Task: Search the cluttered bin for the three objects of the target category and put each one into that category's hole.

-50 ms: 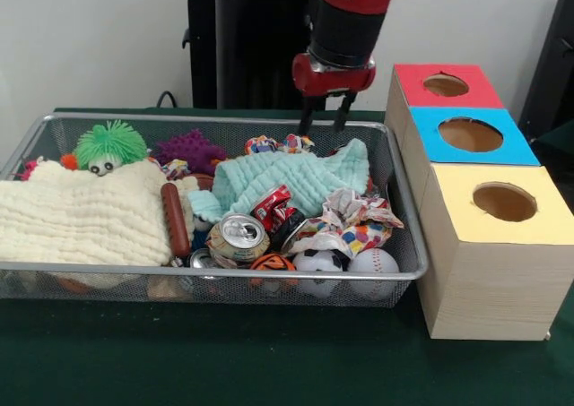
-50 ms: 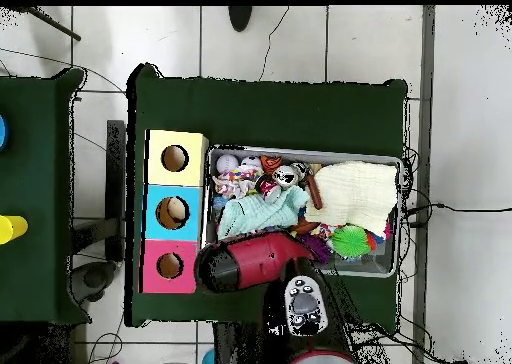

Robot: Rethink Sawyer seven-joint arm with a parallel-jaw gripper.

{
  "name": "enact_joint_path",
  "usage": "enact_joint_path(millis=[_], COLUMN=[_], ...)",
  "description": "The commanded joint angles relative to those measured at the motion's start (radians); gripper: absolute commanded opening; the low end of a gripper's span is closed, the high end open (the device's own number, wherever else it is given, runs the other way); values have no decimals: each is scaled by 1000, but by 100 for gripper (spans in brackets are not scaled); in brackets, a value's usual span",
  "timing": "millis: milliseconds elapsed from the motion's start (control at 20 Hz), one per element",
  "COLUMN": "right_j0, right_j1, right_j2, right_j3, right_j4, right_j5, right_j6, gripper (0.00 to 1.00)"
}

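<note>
My gripper (image 1: 325,119) hangs open with nothing between its fingers, just above the far rim of the wire bin (image 1: 408,245), behind the teal cloth (image 1: 296,177). Near the bin's front lie crushed drink cans (image 1: 239,237), a red can (image 1: 273,205), crumpled colourful wrappers (image 1: 352,227), a soccer ball (image 1: 320,263), a baseball (image 1: 373,262) and an orange striped ball (image 1: 272,263). The wooden box to the right has a red hole (image 1: 446,85), a blue hole (image 1: 470,134) and a yellow hole (image 1: 504,202). In the overhead view the arm (image 2: 250,260) hides the gripper.
A cream cloth (image 1: 81,213) fills the bin's left half, with a toy hot dog (image 1: 175,220) beside it. A green spiky ball (image 1: 109,144) and a purple spiky ball (image 1: 190,148) sit at the back. Overhead, the box (image 2: 175,212) stands left of the bin (image 2: 300,152).
</note>
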State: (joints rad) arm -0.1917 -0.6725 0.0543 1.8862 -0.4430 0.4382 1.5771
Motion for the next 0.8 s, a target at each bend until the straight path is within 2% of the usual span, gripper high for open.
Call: enact_joint_path(millis=[50,400,800], right_j0=[-69,-138,-168], right_j1=[-39,42,141], right_j2=[143,251,295], right_j3=[34,36,-34], right_j4=[-78,-70,-98], right_j5=[135,74,75], right_j6=[-195,-150,-143], gripper=[100,100,100])
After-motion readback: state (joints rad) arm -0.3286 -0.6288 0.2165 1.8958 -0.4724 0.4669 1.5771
